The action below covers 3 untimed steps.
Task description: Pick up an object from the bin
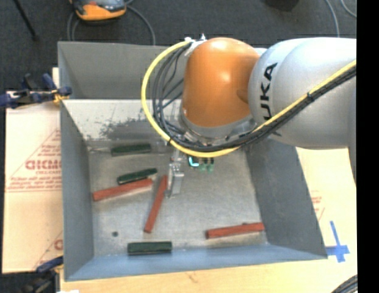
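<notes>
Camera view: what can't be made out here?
- The tool: mostly hidden under the orange wrist cover; its state is unreadable.
- The diagonal red stick: top end lies beside the tool; contact or gap, cannot tell.
- The bin: back right corner hidden by the arm.
- A dark speck, front left floor: too small to identify.

Bright, even light; the orange cover (216, 81) showed mild glare, and the far wall of the bin (104, 72) lay apparently shaded.
</notes>
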Tool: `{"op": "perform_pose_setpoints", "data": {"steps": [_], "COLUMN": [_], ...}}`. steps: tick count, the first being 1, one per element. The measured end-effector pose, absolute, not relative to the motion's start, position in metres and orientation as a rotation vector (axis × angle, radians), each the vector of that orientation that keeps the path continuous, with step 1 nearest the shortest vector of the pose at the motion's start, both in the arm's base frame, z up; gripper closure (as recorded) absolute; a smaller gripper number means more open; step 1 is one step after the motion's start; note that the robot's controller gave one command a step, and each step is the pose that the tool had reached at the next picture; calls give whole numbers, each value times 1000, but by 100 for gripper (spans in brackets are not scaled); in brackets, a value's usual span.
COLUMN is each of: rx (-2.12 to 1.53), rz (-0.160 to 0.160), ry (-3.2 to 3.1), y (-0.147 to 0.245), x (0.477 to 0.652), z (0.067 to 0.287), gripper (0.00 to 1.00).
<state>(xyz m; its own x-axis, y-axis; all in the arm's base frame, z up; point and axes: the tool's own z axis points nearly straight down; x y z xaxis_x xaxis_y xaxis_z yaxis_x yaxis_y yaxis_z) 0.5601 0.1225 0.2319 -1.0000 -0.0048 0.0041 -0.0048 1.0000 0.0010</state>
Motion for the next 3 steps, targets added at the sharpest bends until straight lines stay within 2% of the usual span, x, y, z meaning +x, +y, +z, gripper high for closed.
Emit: {"op": "perform_pose_setpoints", "data": {"steps": [1, 2, 3], "rx": [4, -23, 50], "rz": [-3, -5, -1], "ry": [-3146, -3152, -3152], "y": [122, 114, 122], "x": [562, 563, 619], "z": [236, 190, 134], "gripper": [0, 0, 0]}}
